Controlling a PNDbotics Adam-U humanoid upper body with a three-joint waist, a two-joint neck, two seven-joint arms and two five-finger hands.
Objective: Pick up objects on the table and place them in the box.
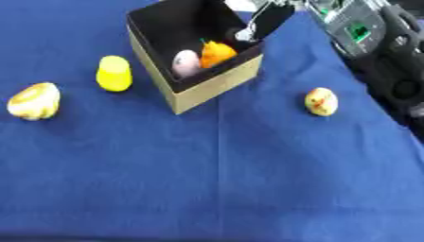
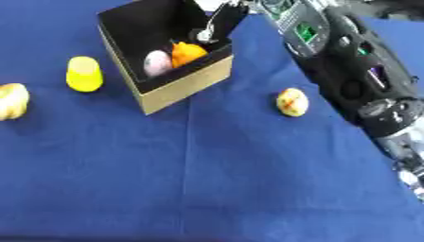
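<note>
Blue cloth (image 1: 248, 179) covers the table, and the cardboard box (image 1: 217, 85) holds a pink egg-shaped thing (image 1: 185, 63) and an orange fruit (image 1: 217, 53). The right hand (image 2: 214, 24) hangs over the box's far rim; whether its fingers are open I cannot tell. Judged a release step; next calls for reaching the yellowish fruit (image 1: 321, 101), the yellow cup (image 1: 114, 73) or the pale bun-like piece (image 1: 35, 100)

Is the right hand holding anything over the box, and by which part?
Cannot be told: the right hand is over the box, its fingers unclear.
</note>
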